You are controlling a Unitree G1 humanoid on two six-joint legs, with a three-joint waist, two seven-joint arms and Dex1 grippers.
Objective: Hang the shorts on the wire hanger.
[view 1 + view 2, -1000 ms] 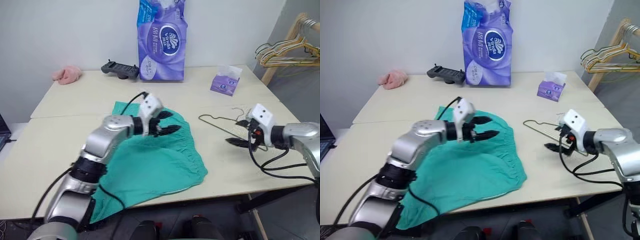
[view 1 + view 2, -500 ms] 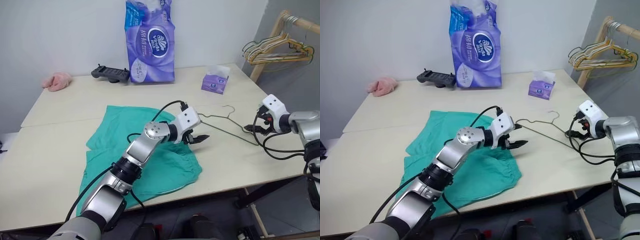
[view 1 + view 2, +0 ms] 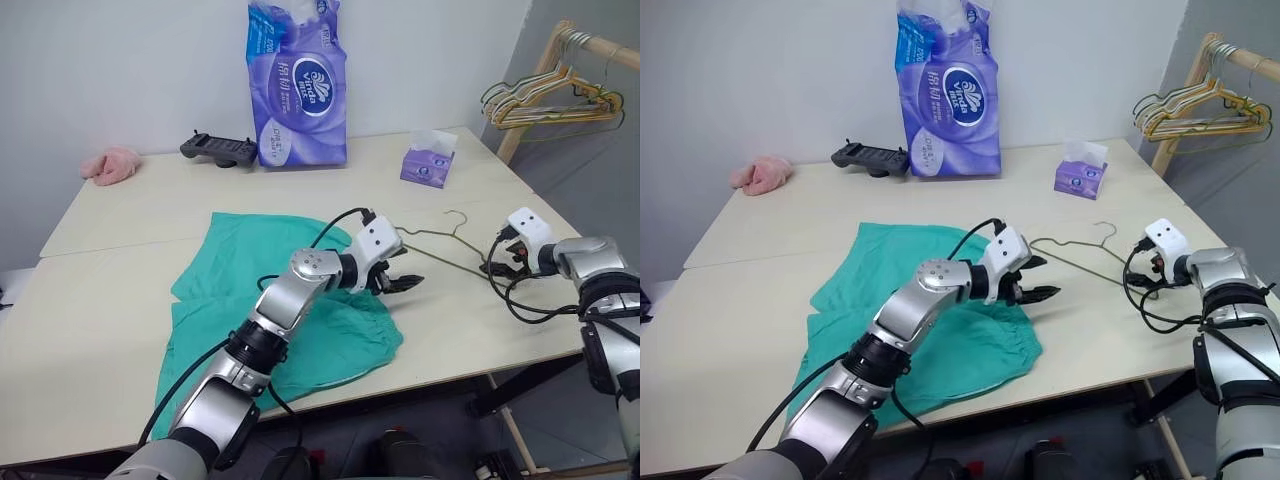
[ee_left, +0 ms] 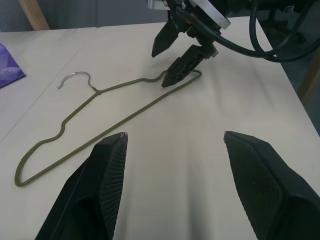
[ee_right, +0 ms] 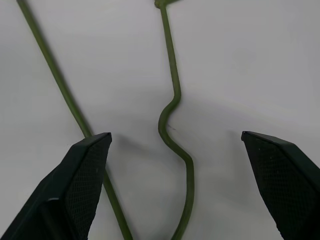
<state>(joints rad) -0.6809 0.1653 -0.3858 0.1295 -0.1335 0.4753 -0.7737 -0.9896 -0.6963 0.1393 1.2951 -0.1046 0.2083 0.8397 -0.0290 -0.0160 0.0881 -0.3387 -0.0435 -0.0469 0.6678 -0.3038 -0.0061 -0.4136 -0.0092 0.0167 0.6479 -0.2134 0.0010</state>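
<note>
The teal shorts lie spread flat on the table's near middle. To their right lies the thin olive wire hanger, flat, hook pointing to the far side. My left gripper hovers just past the shorts' right edge, open and empty, pointing at the hanger. My right gripper is at the hanger's right end, open, its fingers straddling the wire from above. The left wrist view shows the right gripper with one fingertip at the wire's corner.
A tall purple tissue pack, a black controller and a pink cloth lump sit along the table's far side. A small purple tissue box stands beyond the hanger. A wooden rack with several hangers stands off the table's right.
The view has swung right. My left gripper moved right, from over the shorts to past their right edge. My right gripper dropped and reached forward to the hanger's right end.
</note>
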